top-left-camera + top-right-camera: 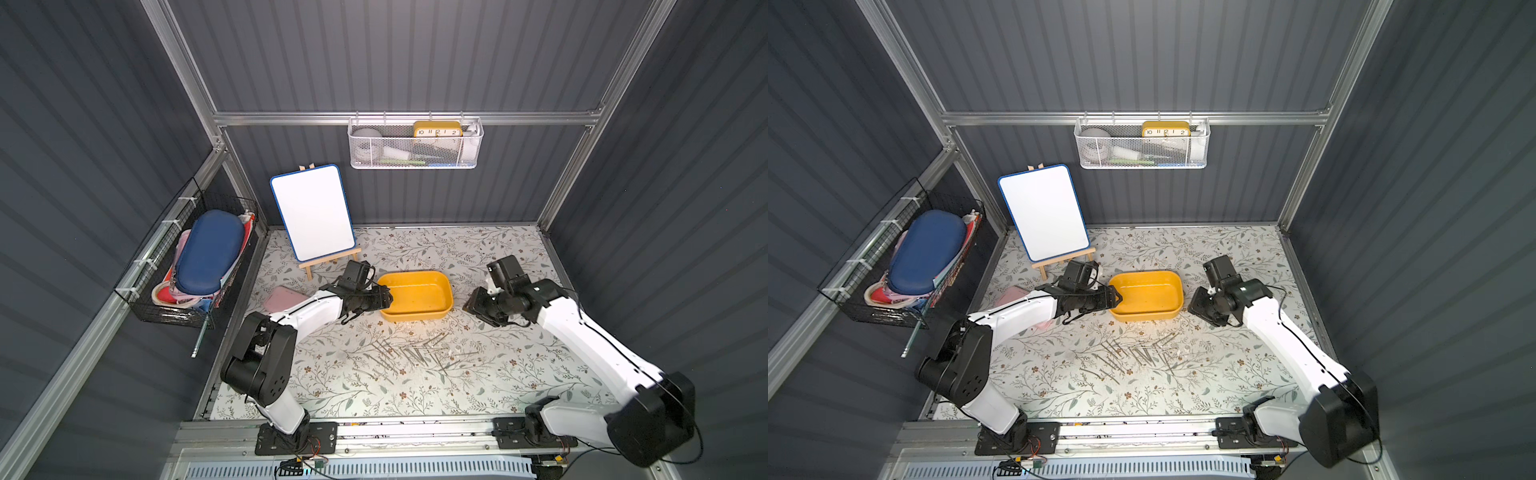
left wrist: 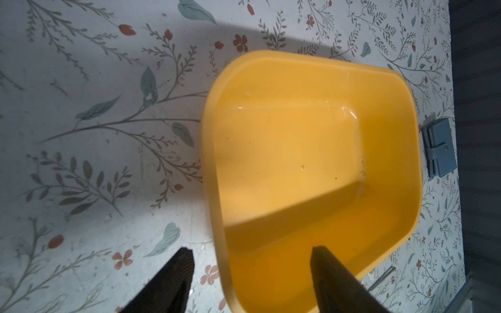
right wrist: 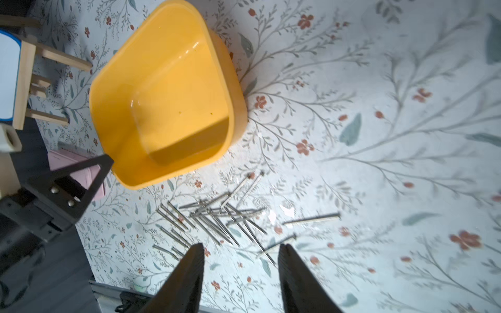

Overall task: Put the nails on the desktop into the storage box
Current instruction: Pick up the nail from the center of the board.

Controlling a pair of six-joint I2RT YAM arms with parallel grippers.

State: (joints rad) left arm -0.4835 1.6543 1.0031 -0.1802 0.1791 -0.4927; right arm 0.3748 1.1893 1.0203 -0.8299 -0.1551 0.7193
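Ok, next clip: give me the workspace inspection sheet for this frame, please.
Surface: floral desktop, flat.
Job's things: nails scattered loosely on the desktop, on the robot's side of the storage box; box empty.
Clutter: pink case left of the box; whiteboard on an easel behind; small blue case at the desktop's edge.
Grippers: left gripper open, jaws astride the box's rim; right gripper open, holding nothing.
Cables: black cable looped at the left wrist.
Surroundings: white mesh basket with a yellow clock on the back wall; black wire basket on the side wall.

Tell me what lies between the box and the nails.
Nothing: only bare desktop separates the box from the nails, shown in both top views and the right wrist view.
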